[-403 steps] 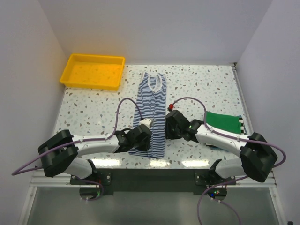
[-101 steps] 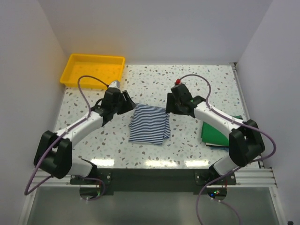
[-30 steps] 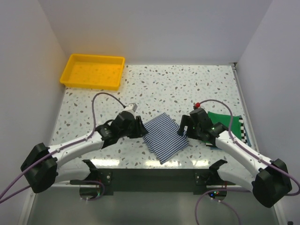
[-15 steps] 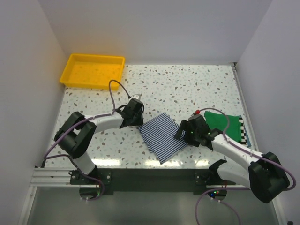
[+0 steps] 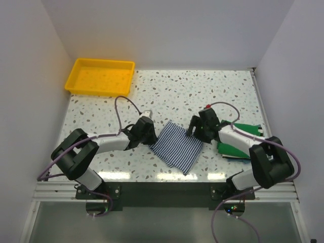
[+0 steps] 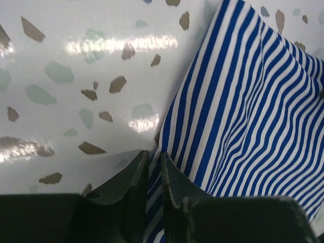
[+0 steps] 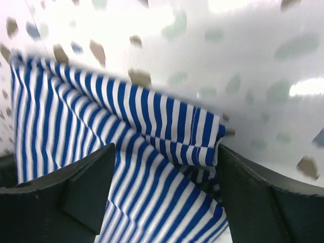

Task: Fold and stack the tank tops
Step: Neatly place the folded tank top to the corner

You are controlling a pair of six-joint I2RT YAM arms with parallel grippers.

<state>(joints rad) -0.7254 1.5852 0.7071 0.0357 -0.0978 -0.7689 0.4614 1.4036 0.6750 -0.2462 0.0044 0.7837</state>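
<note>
The folded blue-and-white striped tank top point(image 5: 178, 147) lies at an angle on the table near the front. My left gripper point(image 5: 153, 136) is at its left corner, and in the left wrist view the fingers point(image 6: 132, 174) pinch the striped edge point(image 6: 243, 101). My right gripper point(image 5: 194, 132) is at the top's right corner. It is open, and its jaws straddle the folded corner point(image 7: 152, 116). The green tank top point(image 5: 242, 132) lies folded at the right, with a black-and-white striped one point(image 5: 261, 132) showing beneath its edge.
A yellow tray point(image 5: 96, 91) stands at the far left corner. White walls close in the speckled table point(image 5: 202, 96) on the left, back and right. Purple cables loop over both arms.
My left gripper's fingers have closed on the striped top's left corner. My right gripper has moved farther from me to the top's right corner, and the cloth has shifted slightly.
</note>
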